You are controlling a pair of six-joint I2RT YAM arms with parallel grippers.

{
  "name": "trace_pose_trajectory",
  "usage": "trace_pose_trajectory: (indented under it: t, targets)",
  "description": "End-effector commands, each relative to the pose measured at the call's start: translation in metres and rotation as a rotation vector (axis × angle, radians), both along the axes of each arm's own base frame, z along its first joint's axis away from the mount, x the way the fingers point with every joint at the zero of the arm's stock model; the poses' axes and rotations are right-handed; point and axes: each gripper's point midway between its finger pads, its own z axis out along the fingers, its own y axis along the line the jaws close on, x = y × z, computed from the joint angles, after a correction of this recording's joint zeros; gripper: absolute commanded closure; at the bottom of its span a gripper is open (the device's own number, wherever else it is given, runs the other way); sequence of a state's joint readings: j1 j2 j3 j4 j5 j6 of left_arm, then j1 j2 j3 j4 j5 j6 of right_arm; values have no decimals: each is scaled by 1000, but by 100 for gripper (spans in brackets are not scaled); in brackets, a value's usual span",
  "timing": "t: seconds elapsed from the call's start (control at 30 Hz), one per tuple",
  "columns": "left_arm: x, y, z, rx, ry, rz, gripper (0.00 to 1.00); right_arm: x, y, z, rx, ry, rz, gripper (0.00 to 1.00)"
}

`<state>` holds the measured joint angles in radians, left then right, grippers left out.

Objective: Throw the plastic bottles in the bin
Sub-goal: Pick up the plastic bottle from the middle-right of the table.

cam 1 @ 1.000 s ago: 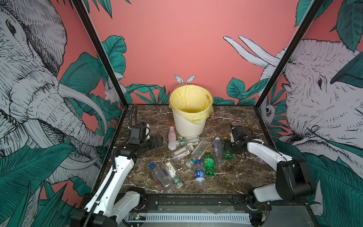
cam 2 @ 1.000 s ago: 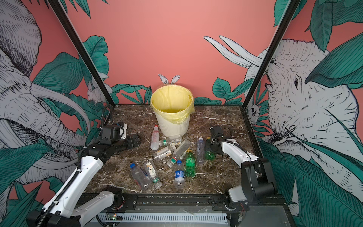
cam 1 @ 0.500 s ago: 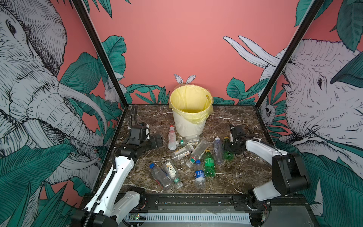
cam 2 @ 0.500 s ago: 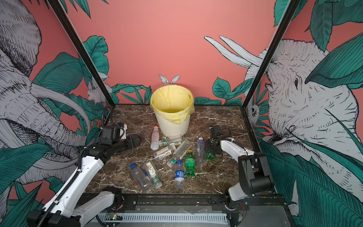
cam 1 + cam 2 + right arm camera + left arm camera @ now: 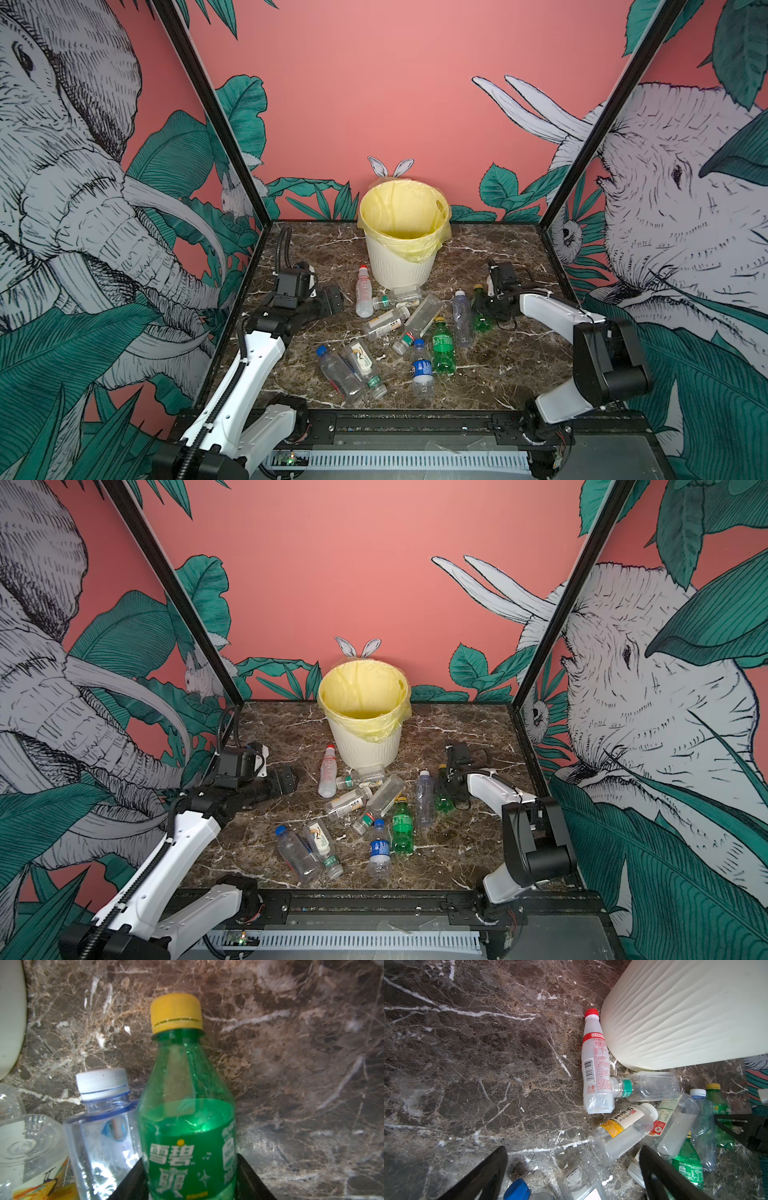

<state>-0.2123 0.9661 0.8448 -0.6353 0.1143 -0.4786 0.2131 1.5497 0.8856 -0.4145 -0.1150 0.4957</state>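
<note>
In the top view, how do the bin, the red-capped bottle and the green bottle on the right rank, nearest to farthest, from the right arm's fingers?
1. Green bottle: between the fingers, on the right.
2. Bin: centre back.
3. Red-capped bottle: left of the bin.

Left arm is held high; left gripper (image 5: 334, 300) jaws wide apart. Right gripper (image 5: 190, 1157) jaws press the green bottle's (image 5: 187, 1088) sides.
</note>
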Motion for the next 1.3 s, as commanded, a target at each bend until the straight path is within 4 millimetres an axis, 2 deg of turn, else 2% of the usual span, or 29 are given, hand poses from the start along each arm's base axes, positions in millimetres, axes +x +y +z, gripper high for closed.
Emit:
trace_pose_trajectory:
  t: [0.0,0.3,1.27]
  targets:
    - [-1,4,1,2,-13,22,1,-7,-2,-13,2,47,-12,49]
    - [-4,6,0,-1,-17,32,1,-5,-2,10,23,-11,-22,54]
    - [-4,8,-1,7,-19,35,1,-4,23,88,233,-218,-9,54]
